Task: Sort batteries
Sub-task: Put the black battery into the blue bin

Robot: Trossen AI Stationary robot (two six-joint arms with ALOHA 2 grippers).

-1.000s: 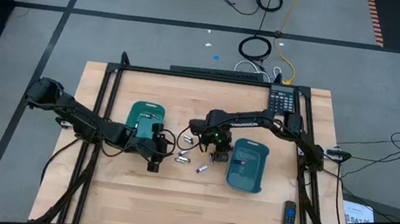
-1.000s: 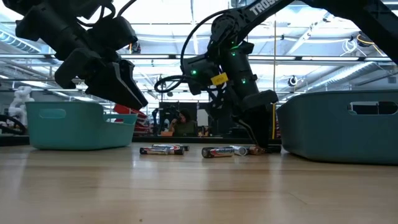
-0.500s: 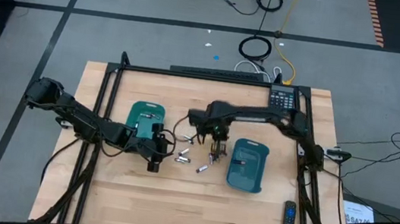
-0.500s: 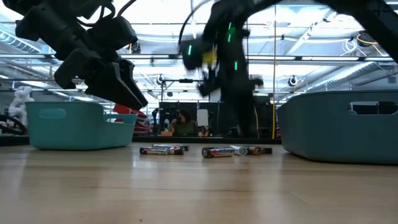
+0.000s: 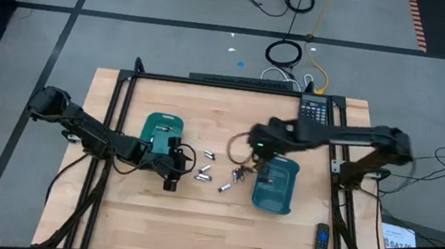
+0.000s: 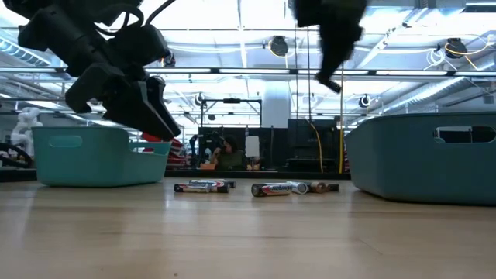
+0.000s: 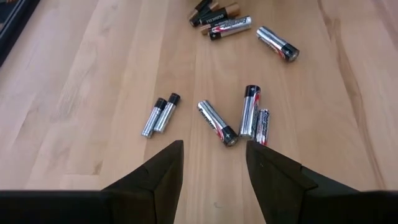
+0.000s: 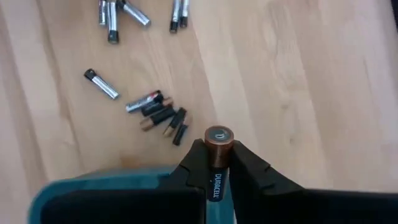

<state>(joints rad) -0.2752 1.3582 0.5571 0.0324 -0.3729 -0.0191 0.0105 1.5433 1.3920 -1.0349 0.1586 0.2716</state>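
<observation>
The right gripper [image 8: 217, 163] is pinching a dark battery with a copper end [image 8: 217, 144] (its label reads Duracell). In the high view this gripper [image 5: 263, 152] hangs just at the far-left corner of the right teal tray [image 5: 275, 192], so my guess is that the battery is about to be dropped in there.

The left gripper [image 7: 213, 163] waits just beside the left teal tray [image 5: 161, 131], with its fingers spread apart and nothing between them. It looks down at a small bunch of loose batteries [image 7: 231, 118].

A lot of sorting is left to do. About a dozen batteries [image 5: 221, 174] lie on the wooden table [image 5: 192, 231] between the two trays, some silvery and some dark. A little pile of dark ones [image 8: 163, 118] sits near the right tray. The left tray has something small and pale in it (maybe a battery or two, I cannot tell). What is inside the right tray I cannot make out.
</observation>
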